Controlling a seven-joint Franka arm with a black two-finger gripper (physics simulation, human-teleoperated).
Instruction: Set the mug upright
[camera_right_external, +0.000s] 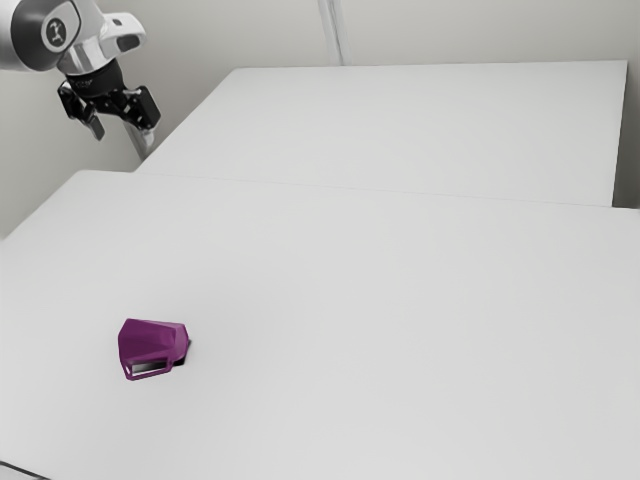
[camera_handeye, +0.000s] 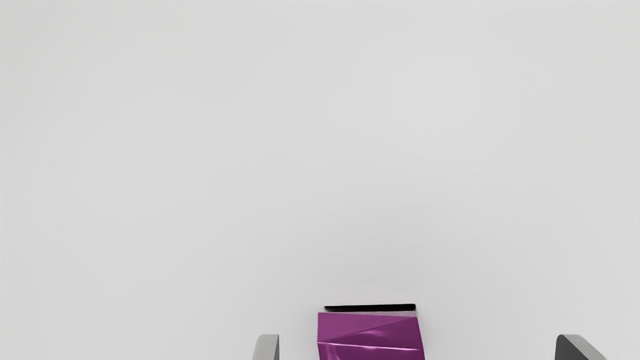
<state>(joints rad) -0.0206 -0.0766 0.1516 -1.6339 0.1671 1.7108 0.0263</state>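
Note:
A purple mug (camera_right_external: 152, 341) lies on its side on the white table, in the near left part of the exterior view, its handle toward the camera. Up at that view's top left, the black gripper (camera_right_external: 122, 134) hangs well above the table, away from the mug. In the wrist view, part of the mug (camera_handeye: 370, 332) shows at the bottom edge, below the hand. The gripper (camera_handeye: 417, 345) is open there, its fingertips wide apart, the mug lying beneath the gap and not touched. The rest of the mug is cut off.
The white table (camera_right_external: 400, 330) stretches across the exterior view. Behind it stands another pale flat surface (camera_right_external: 420, 130), before light walls. A thin dark line (camera_right_external: 22, 470) crosses the near left corner of the exterior view.

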